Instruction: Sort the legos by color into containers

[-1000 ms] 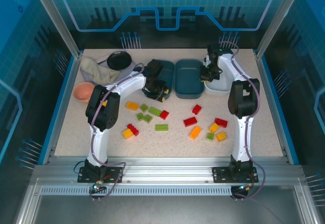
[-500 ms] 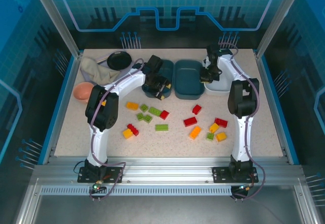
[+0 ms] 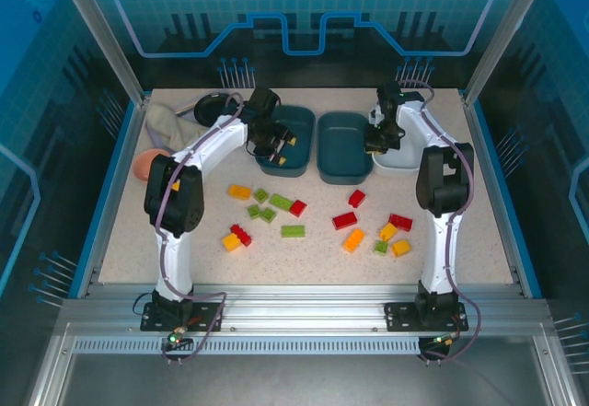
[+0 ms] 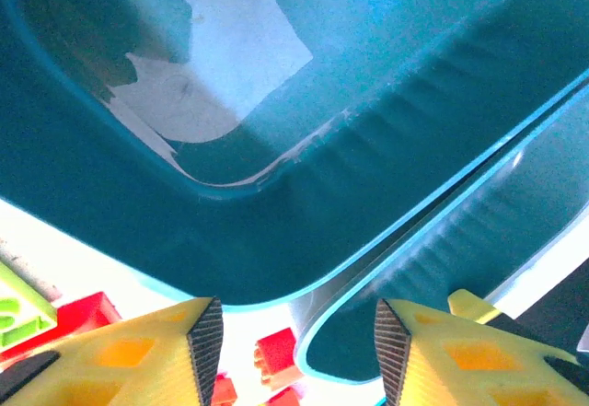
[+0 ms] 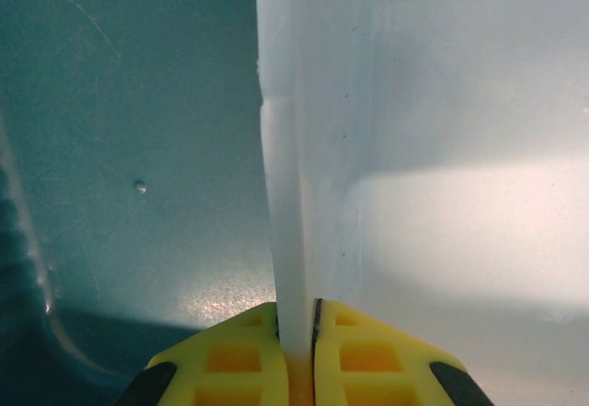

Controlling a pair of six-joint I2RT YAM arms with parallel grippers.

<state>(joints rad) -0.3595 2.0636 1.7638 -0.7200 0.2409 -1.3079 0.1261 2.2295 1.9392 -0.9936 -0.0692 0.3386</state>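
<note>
The left gripper [image 3: 278, 141] has swung back over the left teal tray [image 3: 305, 119], jaws apart and empty; a yellow speck [image 3: 283, 159] at that tray's near end is the gripper's own fingertip. The right gripper [image 3: 378, 138] stays pinched on the rim of the white tray [image 3: 402, 160], and most bricks [image 3: 293, 231] lie unsorted on the table [image 3: 479, 231].

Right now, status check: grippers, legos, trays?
Left gripper open, empty, over left teal tray. Right gripper shut on white tray wall. Legos scattered on table. Nothing in the way.

Two teal trays [image 3: 342, 144], one white tray [image 3: 398, 159], five red legos [image 3: 344, 220], five orange legos [image 3: 353, 239], six green legos [image 3: 293, 231]
</note>
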